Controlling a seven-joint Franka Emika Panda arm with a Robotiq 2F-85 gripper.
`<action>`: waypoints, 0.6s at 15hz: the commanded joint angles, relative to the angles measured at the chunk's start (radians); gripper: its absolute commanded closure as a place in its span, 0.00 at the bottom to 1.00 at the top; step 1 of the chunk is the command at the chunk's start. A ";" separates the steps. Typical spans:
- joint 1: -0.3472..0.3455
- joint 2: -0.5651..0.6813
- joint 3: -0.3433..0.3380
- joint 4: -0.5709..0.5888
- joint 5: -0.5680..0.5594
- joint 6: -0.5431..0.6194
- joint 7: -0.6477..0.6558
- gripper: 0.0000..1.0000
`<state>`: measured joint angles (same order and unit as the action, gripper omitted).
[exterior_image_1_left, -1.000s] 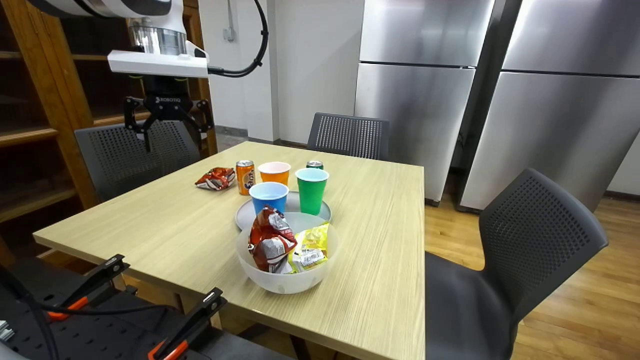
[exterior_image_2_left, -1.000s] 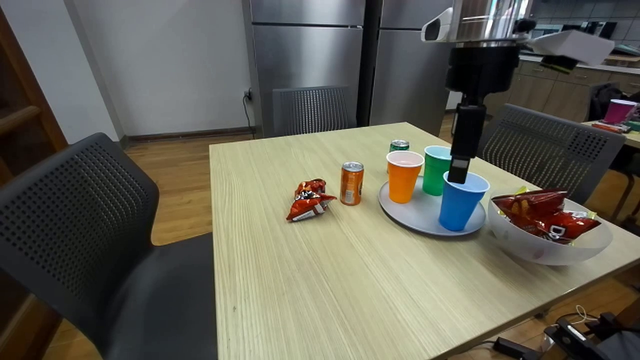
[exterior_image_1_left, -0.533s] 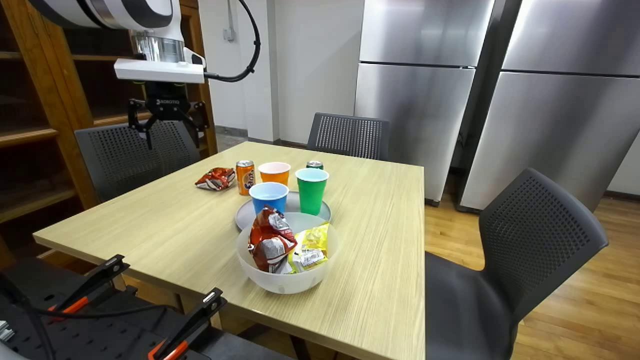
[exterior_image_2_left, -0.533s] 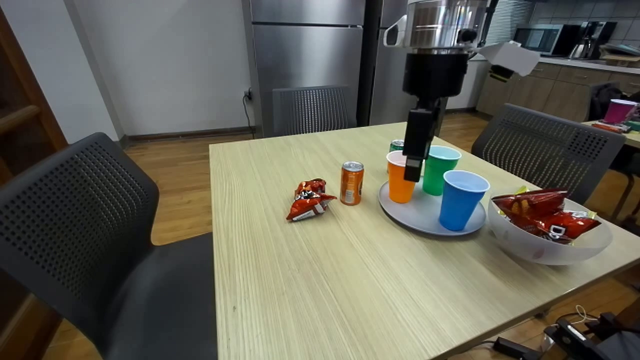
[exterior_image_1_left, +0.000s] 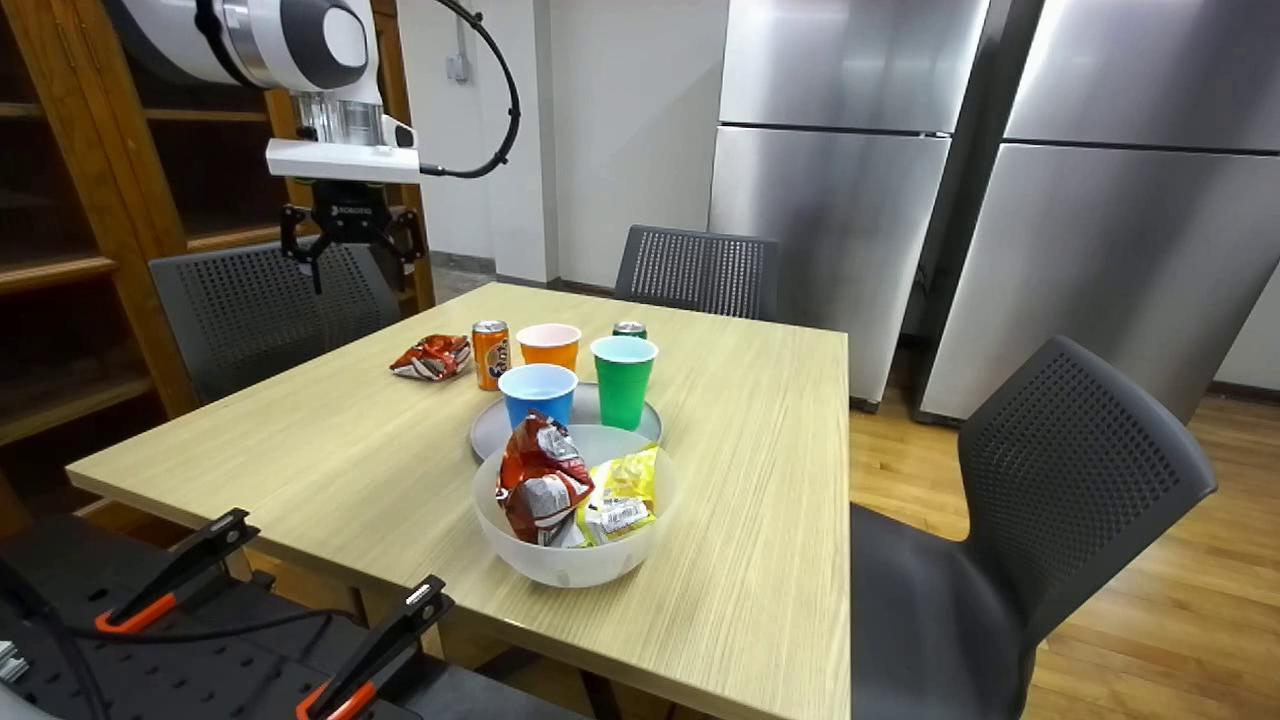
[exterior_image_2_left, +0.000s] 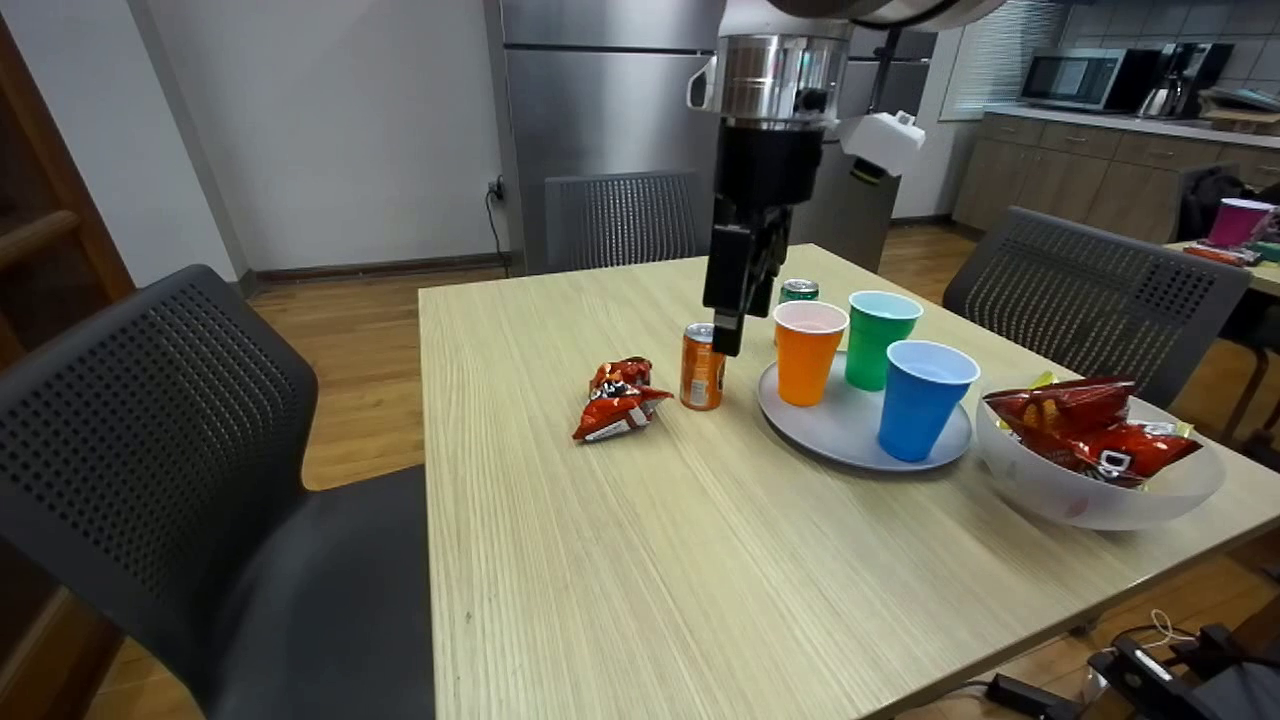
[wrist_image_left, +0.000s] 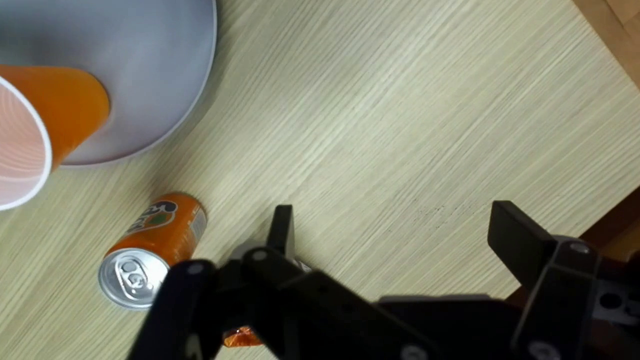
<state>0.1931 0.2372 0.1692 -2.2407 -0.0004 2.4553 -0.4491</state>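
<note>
Wrist view is giving us the pale table (wrist_image_left: 400, 130) from above, its grain running diagonally, with a grey plate (wrist_image_left: 160, 80) filling the upper left and an orange cup (wrist_image_left: 65, 110) standing on it. At lower left we are seeing the orange can (wrist_image_left: 160, 240) standing upright beside the plate, while the red snack bag (wrist_image_left: 242, 337) is peeking out at the bottom, mostly hidden behind the gripper (wrist_image_left: 392, 212), whose jaws are standing wide apart, released, with wood grain showing between them. Around the table, in an exterior view, we are finding steel refrigerators (exterior_image_1_left: 835, 200) standing at the upper right, a wooden cabinet (exterior_image_1_left: 125, 170) filling the left side, and a dark mesh-backed chair (exterior_image_1_left: 1090, 480) standing at the right on the wooden floor (exterior_image_1_left: 1150, 620). In both exterior views the snack bag, the can and the plate are running from left to right across the middle. In an exterior view we are catching a fingertip (exterior_image_2_left: 727, 335) overlapping the can's upper part, but in an exterior view the gripper is hanging at upper left, well apart from it. A yellow bag (exterior_image_1_left: 622, 490) is showing plainly inside the translucent bowl (exterior_image_1_left: 575, 570) in an exterior view, whereas in an exterior view the dark red packet (exterior_image_2_left: 1085, 430) is covering most of it. A microwave (exterior_image_2_left: 1070, 78) and a pink cup (exterior_image_2_left: 1238, 222) are appearing at the upper right of an exterior view alone, and we are getting only the lid of a green can (exterior_image_1_left: 629, 328), behind a green cup (exterior_image_1_left: 624, 385), in an exterior view.
</note>
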 joint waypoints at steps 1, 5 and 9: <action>0.000 0.099 0.028 0.115 -0.027 -0.004 0.046 0.00; 0.023 0.181 0.041 0.206 -0.052 -0.012 0.082 0.00; 0.048 0.269 0.034 0.301 -0.086 -0.020 0.124 0.00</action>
<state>0.2287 0.4303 0.1998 -2.0355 -0.0437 2.4563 -0.3839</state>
